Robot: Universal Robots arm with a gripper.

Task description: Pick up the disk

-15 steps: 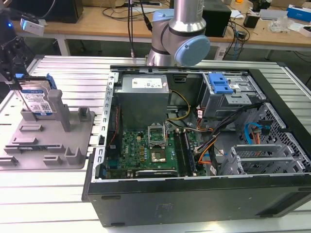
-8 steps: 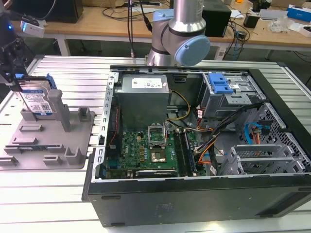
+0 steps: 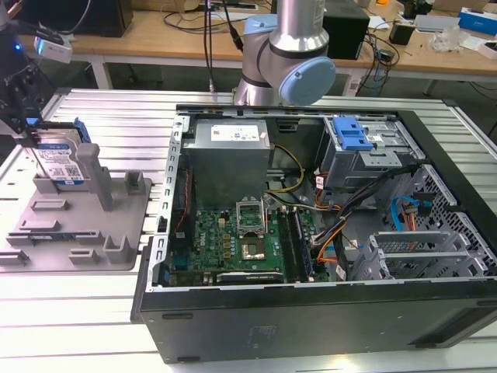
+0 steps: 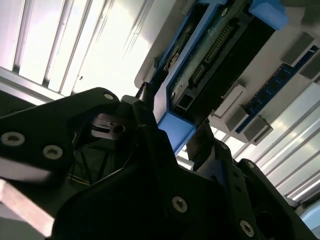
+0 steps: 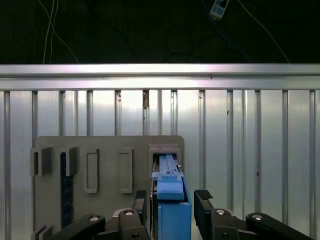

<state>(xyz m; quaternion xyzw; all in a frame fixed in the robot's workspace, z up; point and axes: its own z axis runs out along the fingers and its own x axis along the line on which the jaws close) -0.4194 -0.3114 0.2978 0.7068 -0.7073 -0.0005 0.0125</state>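
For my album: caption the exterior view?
Robot hand over an upright hard drive at a grey fixture, beside an open computer case.

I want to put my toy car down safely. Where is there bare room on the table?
Free: the slatted metal table in front of the grey plastic fixture with posts, at the exterior view's lower left. Crowded: the fixture's back corner, where the gripper is at the upright silver-grey hard drive, and inside the open black computer case.

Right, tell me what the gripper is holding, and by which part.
Cannot tell. The gripper straddles the upper end of the disk, which stands upright in the grey fixture; whether it is clamped does not show.
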